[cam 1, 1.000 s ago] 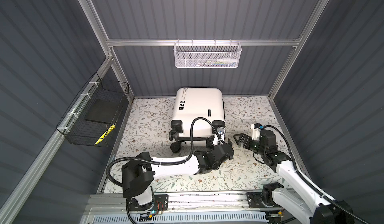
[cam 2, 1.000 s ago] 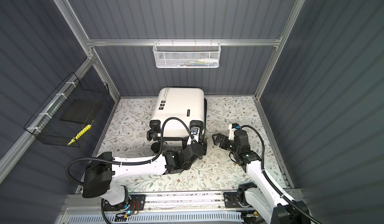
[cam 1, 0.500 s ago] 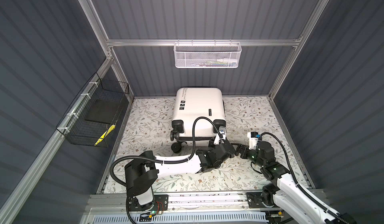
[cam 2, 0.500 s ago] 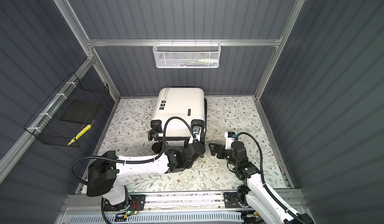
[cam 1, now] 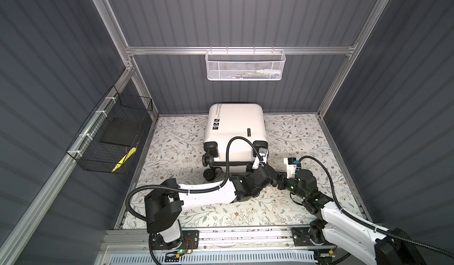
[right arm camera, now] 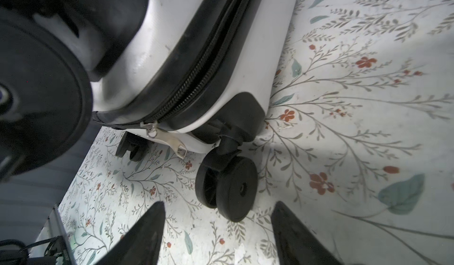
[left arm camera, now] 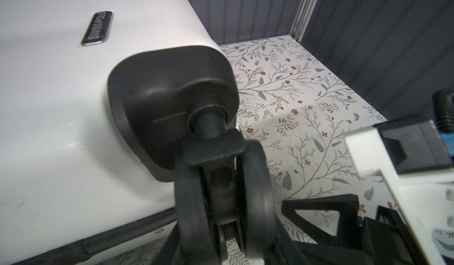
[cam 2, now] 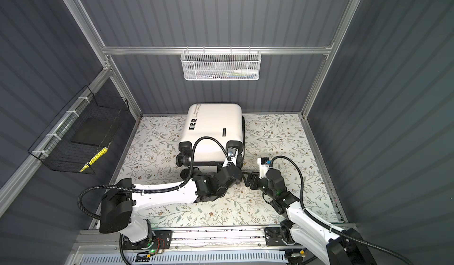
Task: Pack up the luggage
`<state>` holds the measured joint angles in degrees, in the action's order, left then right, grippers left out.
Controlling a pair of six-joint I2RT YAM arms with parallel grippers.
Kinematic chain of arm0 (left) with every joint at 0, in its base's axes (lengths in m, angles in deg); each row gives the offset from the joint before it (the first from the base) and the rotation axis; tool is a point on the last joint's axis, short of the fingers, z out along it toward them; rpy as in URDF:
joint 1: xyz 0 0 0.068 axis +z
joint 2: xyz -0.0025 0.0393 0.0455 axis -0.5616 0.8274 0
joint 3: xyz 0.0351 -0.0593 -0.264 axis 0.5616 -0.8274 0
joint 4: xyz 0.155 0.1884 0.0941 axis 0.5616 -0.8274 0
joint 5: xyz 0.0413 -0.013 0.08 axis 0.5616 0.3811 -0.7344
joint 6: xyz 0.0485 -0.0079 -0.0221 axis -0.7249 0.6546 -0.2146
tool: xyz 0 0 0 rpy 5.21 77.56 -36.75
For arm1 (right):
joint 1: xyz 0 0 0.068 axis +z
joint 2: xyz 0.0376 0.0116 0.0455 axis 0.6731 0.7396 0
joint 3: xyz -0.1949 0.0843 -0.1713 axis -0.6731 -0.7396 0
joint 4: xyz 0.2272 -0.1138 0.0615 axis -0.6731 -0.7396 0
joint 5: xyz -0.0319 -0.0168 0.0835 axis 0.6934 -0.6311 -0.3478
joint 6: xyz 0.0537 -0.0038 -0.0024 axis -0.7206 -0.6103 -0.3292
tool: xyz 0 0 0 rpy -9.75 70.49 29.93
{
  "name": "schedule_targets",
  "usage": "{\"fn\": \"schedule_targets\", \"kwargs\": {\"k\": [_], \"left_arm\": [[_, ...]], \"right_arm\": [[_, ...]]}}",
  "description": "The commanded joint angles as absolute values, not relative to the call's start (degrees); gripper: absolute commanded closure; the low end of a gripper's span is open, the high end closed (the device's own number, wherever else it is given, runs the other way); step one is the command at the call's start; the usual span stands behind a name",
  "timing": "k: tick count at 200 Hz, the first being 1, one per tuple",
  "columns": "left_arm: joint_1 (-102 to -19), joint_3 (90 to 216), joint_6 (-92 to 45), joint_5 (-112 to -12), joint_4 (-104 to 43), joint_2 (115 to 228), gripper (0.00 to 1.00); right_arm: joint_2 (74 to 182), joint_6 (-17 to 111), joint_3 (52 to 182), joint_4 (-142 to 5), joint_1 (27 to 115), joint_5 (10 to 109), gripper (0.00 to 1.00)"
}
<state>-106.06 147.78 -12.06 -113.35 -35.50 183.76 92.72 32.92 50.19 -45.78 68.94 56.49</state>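
The white luggage [cam 1: 235, 126] [cam 2: 213, 123] lies flat and closed on the floral floor, its black wheels toward the arms. My left gripper [cam 1: 266, 174] [cam 2: 233, 172] [left arm camera: 221, 239] is at its near right corner, shut on the upper spinner wheel [left arm camera: 221, 190]. My right gripper [cam 1: 280, 177] [cam 2: 248, 177] [right arm camera: 219, 204] comes in low from the right, almost touching the left one. It is open, with the lower corner wheel [right arm camera: 228, 187] just ahead and its rim reaching between the fingertips [right arm camera: 152, 227]. A silver zip pull [right arm camera: 169, 140] hangs at that corner.
A white mesh basket [cam 1: 245, 66] hangs on the back wall. On the left wall hangs a black wire basket [cam 1: 110, 133] holding a dark flat item and something yellow. Corrugated walls enclose the floral floor [cam 1: 307, 138]. The left arm's cable [cam 1: 233, 148] loops over the suitcase.
The left gripper has closed on the upper wheel. The right arm has swung left and lower toward the same corner, and its jaws have narrowed.
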Motion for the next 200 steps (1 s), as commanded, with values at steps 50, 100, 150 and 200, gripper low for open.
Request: {"fn": "schedule_targets", "kwargs": {"k": [50, 100, 150, 200], "left_arm": [[-106.76, 153.01, -15.58, -107.61, -29.8, 179.4, 1.0], [-106.76, 153.2, -15.41, -106.76, -29.09, 178.32, 1.0], [-106.72, 153.63, -15.56, -106.38, -29.07, 178.21, 1.0], [-106.74, 154.0, -15.68, -106.2, -29.32, 178.21, 1.0]], "right_arm": [[98.5, 36.92, 48.62, -29.91, 73.96, 60.04, 0.41], [106.35, 36.9, 49.37, -22.96, 75.72, 61.26, 0.45], [111.82, 36.58, 51.04, -18.49, 76.73, 62.59, 0.46], [115.39, 35.76, 52.45, -15.09, 77.12, 63.07, 0.48]]}}
